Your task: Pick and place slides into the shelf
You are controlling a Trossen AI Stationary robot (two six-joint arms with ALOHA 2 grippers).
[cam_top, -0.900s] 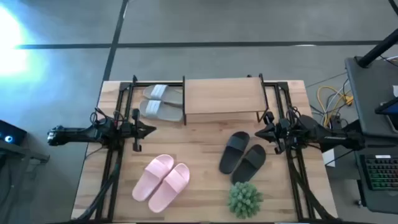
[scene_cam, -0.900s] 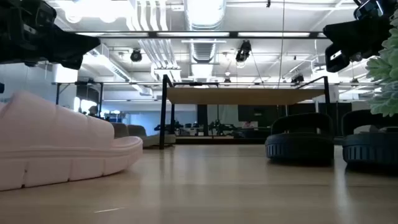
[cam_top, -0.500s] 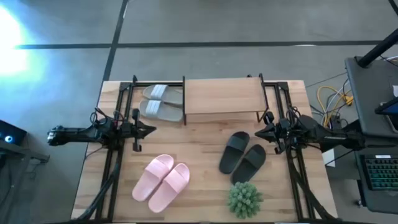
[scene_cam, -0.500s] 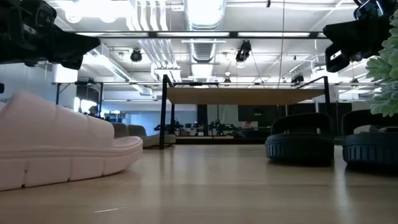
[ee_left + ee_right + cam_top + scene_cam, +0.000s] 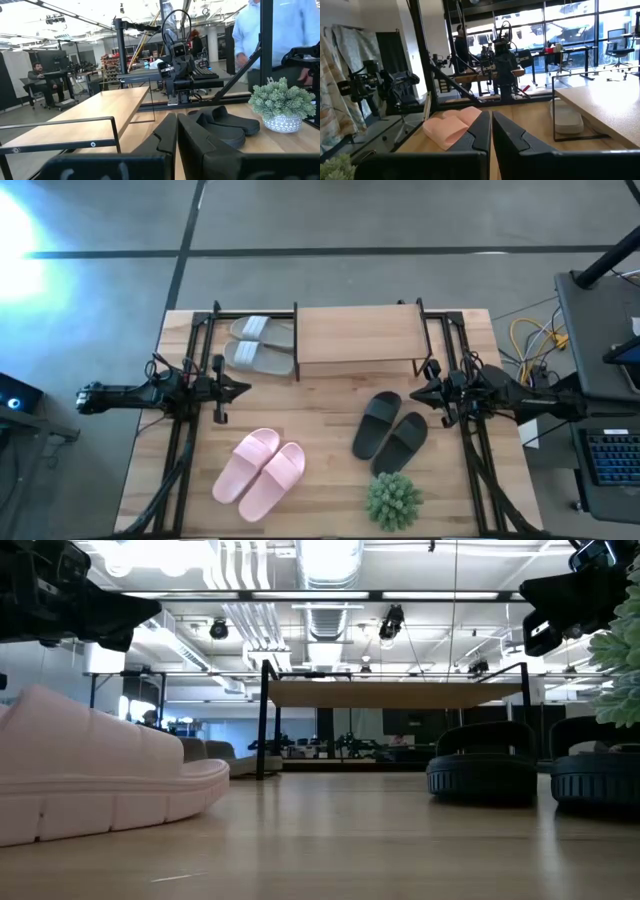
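Note:
The pale pink slides (image 5: 259, 472) lie side by side on the table's near left; one fills the low view's left (image 5: 100, 775). The black slides (image 5: 390, 433) lie near right, soles down. The grey-white slides (image 5: 260, 344) rest beside the shelf's left end, just outside its frame. The shelf (image 5: 358, 333) stands at the far middle on thin black legs. My left gripper (image 5: 246, 388) hovers shut above the table's left, my right gripper (image 5: 415, 391) shut above the right, both touching nothing.
A small green plant (image 5: 393, 500) in a pale pot stands at the near edge, right of middle, close to the black slides. Black arm frames run along the table's left and right sides. A person in a blue shirt (image 5: 280, 35) stands beyond the table.

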